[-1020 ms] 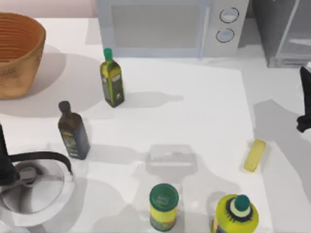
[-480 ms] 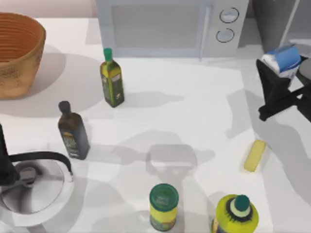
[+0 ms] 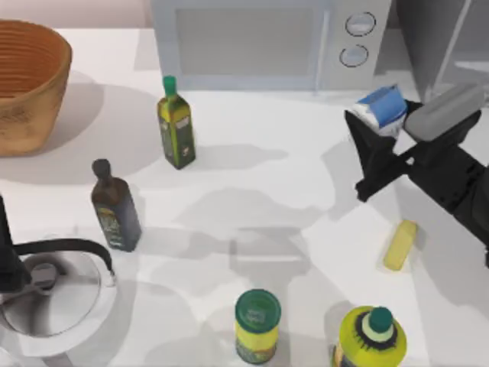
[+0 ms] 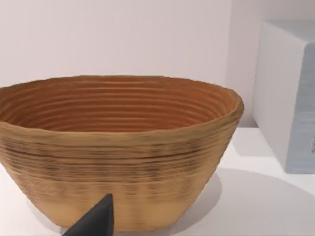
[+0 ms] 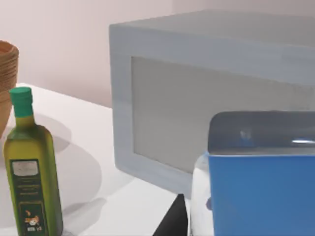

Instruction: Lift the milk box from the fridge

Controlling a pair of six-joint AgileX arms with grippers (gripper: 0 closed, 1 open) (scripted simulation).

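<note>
The milk box [image 3: 383,109] sits pinched in the right gripper [image 3: 376,130] at the frame's upper right, clear of the fridge [image 3: 443,46] and above the table [image 3: 306,199]. Extraction looks done; next, a steady hold. Left arm [image 3: 8,252] parked lower left.

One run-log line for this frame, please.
right end effector: shut on milk box, held above table | fridge: behind | left arm: parked at table's left

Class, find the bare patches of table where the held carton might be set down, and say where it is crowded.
Widest free patch: the table's middle, bordered by the white microwave, green-capped olive-oil bottle and yellow bar-shaped block. The right gripper holds the blue-and-white milk box over its right edge. Crowded: the near edge, with green-lidded can and yellow bottle.
</note>
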